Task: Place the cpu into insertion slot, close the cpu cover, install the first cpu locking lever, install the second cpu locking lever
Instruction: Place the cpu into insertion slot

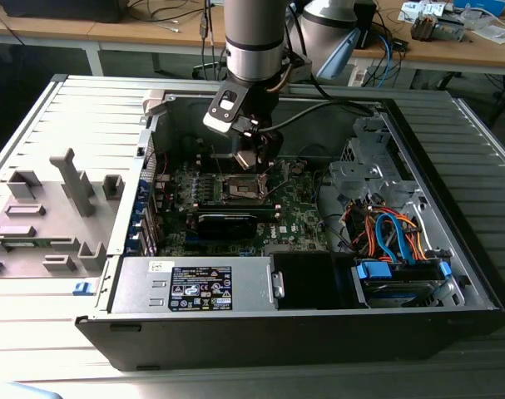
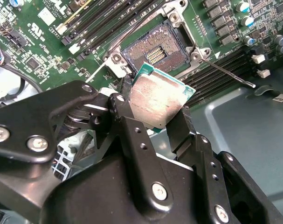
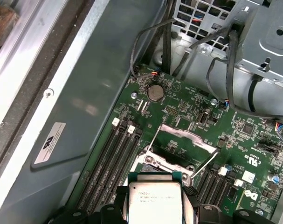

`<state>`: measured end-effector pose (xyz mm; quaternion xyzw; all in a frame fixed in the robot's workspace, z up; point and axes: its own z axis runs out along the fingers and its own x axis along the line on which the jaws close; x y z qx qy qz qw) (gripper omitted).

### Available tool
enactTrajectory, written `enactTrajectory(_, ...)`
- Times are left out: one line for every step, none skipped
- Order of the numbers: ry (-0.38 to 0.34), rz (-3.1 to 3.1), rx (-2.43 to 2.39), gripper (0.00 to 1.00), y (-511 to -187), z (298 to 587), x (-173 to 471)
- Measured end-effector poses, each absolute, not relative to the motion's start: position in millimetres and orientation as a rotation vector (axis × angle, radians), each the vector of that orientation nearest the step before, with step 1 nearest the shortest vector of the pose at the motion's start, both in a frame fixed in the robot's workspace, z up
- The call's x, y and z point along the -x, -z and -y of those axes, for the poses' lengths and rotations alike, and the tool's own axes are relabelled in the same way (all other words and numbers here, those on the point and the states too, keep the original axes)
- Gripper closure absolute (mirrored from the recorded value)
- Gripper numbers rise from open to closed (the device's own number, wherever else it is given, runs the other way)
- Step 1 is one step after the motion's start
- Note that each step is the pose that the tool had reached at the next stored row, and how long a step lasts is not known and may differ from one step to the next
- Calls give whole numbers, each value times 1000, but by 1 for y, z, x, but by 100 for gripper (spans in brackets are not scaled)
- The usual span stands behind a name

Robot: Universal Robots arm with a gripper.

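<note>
Jaws hold cpu (cover open) near insertion slot.

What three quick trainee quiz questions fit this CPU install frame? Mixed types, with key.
1. True or false: the cpu is already seated in the insertion slot.
2. Pick one. The gripper is: A) open and empty; B) shut on the cpu; C) shut on a cable.
3. Fill in: in the first wrist view, the cpu cover stands ___ (raised or closed).

Key
1. False. The cpu is held between the fingers, apart from the slot, whose contacts lie bare.
2. B.
3. Raised.
</note>
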<state>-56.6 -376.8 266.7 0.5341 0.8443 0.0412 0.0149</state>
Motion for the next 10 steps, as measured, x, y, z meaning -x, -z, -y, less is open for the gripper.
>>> enactTrajectory(-128, -2625, -1667, 45, -267, 377, 57)
enactTrajectory(-128, -2623, -1669, 45, -267, 377, 57)
enactTrajectory(-128, -2617, -1678, 45, -267, 377, 57)
enactTrajectory(-128, -2613, -1683, 45, -267, 377, 57)
enactTrajectory(-128, -2611, -1686, 45, -267, 377, 57)
enactTrajectory(-128, -2609, -1689, 45, -267, 377, 57)
enactTrajectory(-128, -2607, -1692, 45, -267, 377, 57)
enactTrajectory(-128, -2605, -1695, 45, -267, 377, 57)
enactTrajectory(-128, -2602, -1700, 45, -267, 377, 57)
enactTrajectory(-128, -2599, -1704, 45, -267, 377, 57)
